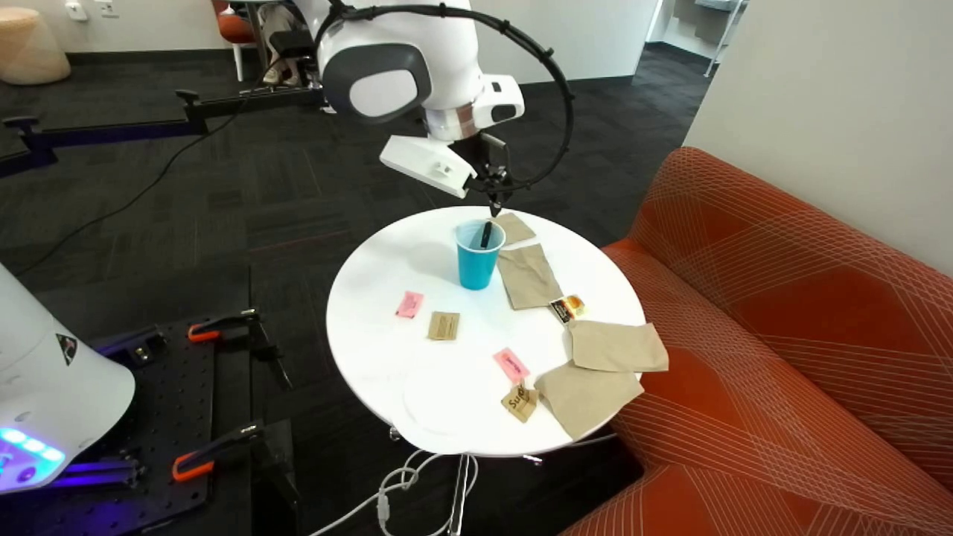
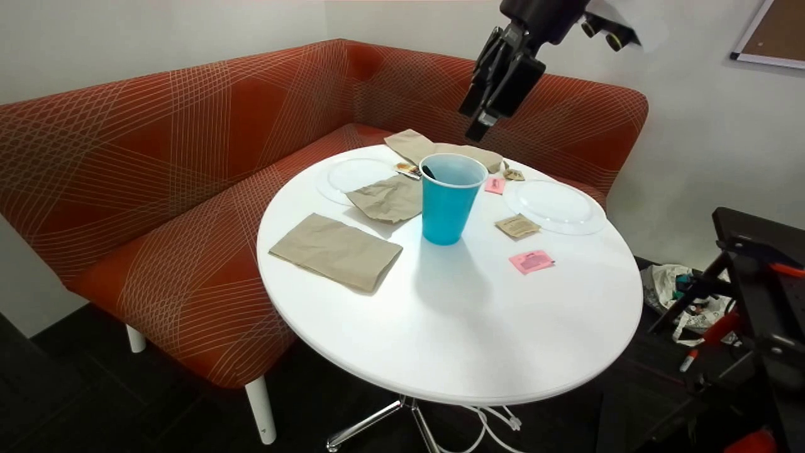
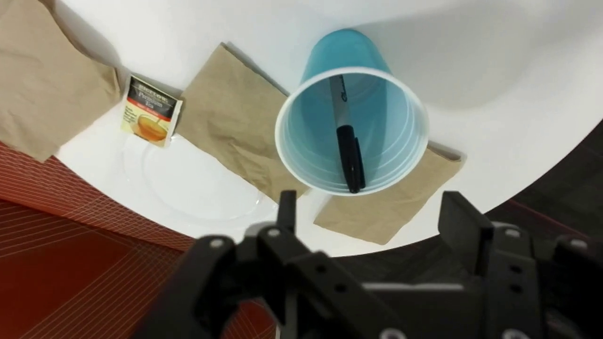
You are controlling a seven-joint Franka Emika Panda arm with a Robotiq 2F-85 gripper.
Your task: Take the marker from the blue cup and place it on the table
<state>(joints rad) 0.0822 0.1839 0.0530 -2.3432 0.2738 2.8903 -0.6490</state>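
The blue cup (image 1: 477,269) stands upright on the round white table (image 1: 372,335); it also shows in an exterior view (image 2: 445,217) and in the wrist view (image 3: 346,47). The marker (image 3: 348,150) leans inside the cup, its black cap up against the rim and its grey body toward the bottom. Its dark top shows in both exterior views (image 1: 486,234) (image 2: 428,171). My gripper (image 3: 370,202) is open and empty, its fingers wide apart. In an exterior view the gripper (image 2: 473,123) is above the cup's rim, touching neither cup nor marker.
Brown napkins (image 1: 530,275) lie beside the cup and at the table's edge. A tea packet (image 3: 150,110), pink packets (image 2: 532,261) and brown packets (image 1: 444,326) lie around. Clear plates (image 2: 555,206) are on the table. An orange-red sofa (image 1: 744,372) borders it.
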